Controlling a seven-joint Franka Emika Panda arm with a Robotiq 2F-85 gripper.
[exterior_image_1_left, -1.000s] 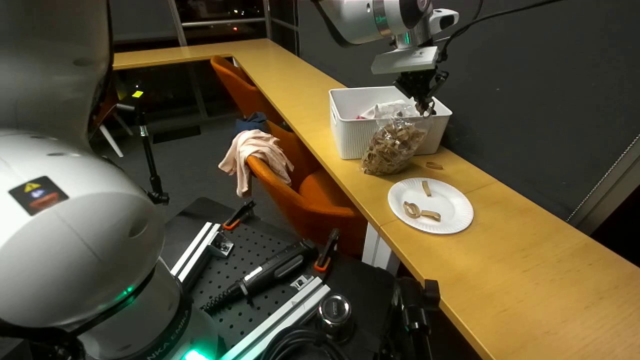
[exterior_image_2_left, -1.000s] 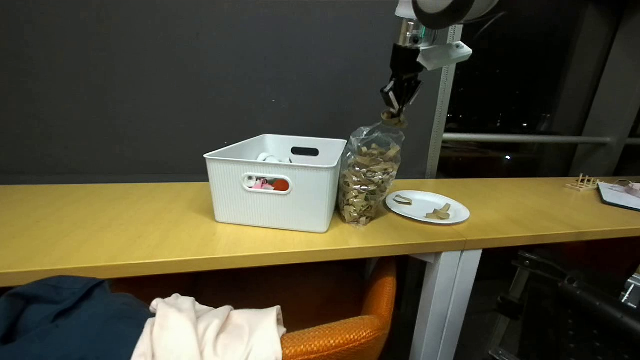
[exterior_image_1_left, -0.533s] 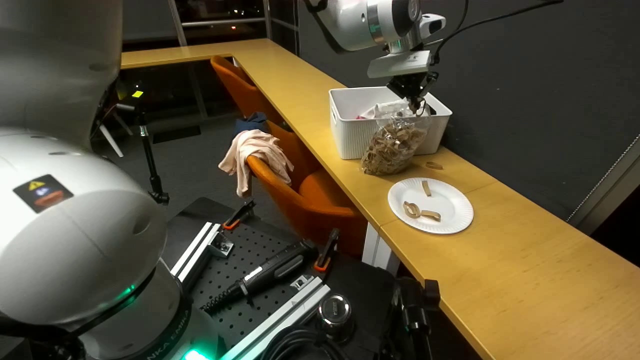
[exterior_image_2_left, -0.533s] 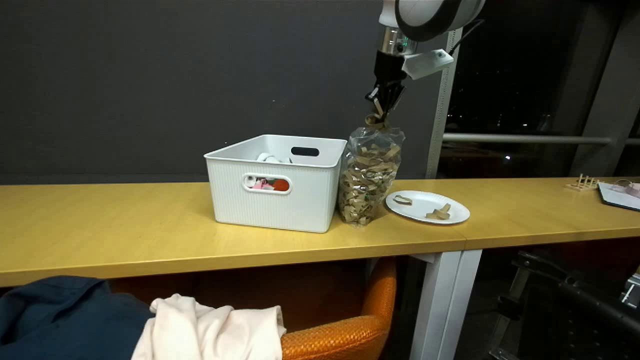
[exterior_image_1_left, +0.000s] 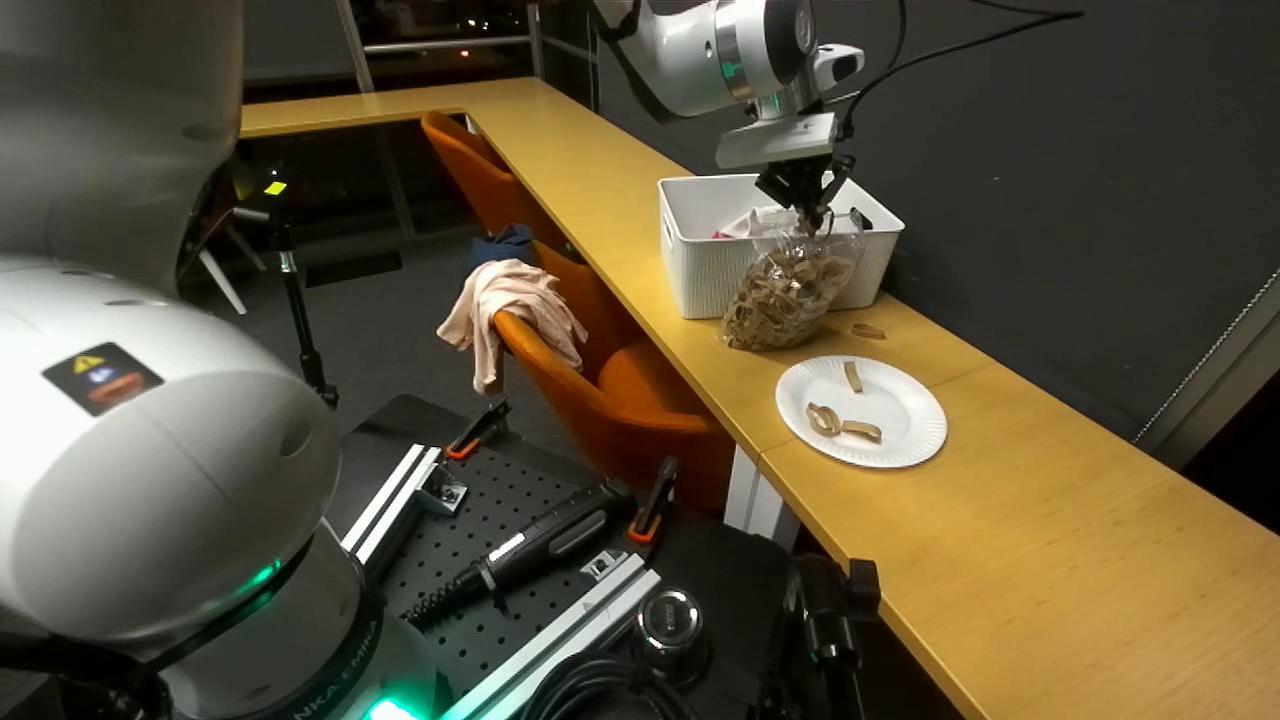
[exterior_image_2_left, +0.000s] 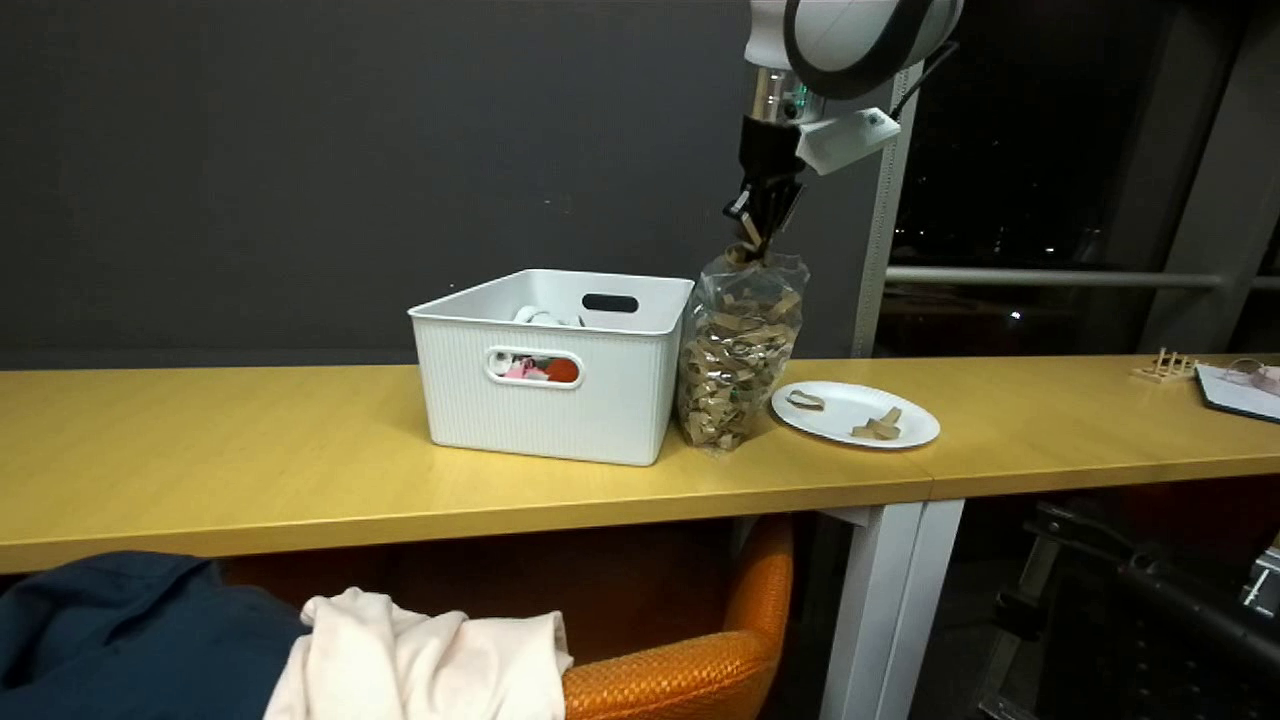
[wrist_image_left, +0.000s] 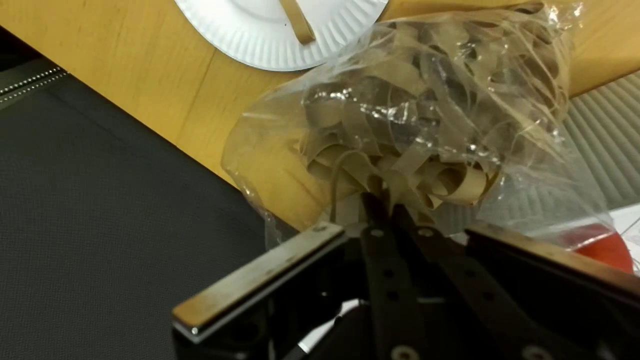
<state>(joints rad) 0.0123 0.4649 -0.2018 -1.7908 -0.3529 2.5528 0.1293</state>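
Wooden table (exterior_image_2_left: 240, 430); hand (wrist_image_left: 384, 204) clenched on tan bands (wrist_image_left: 398, 184), clear bag (exterior_image_2_left: 740, 350) just below.

hand (wrist_image_left: 384, 203): pinching tan bands (wrist_image_left: 398, 187) | clear bag (wrist_image_left: 410, 107): beneath | plate (wrist_image_left: 280, 56): nearby

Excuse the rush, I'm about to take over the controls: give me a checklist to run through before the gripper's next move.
1. Gripper closed on its load: ok, shut on the held tan bands.
2. Clear bag standing: ok, leaning slightly, beside the white basket.
3. Fingertips inside the bag's mouth: cannot tell, they show at its upper edge.
4. Paper plate flat on the table: ok.
5. Loose band picked up: not ok, it lies on the table near the bag.
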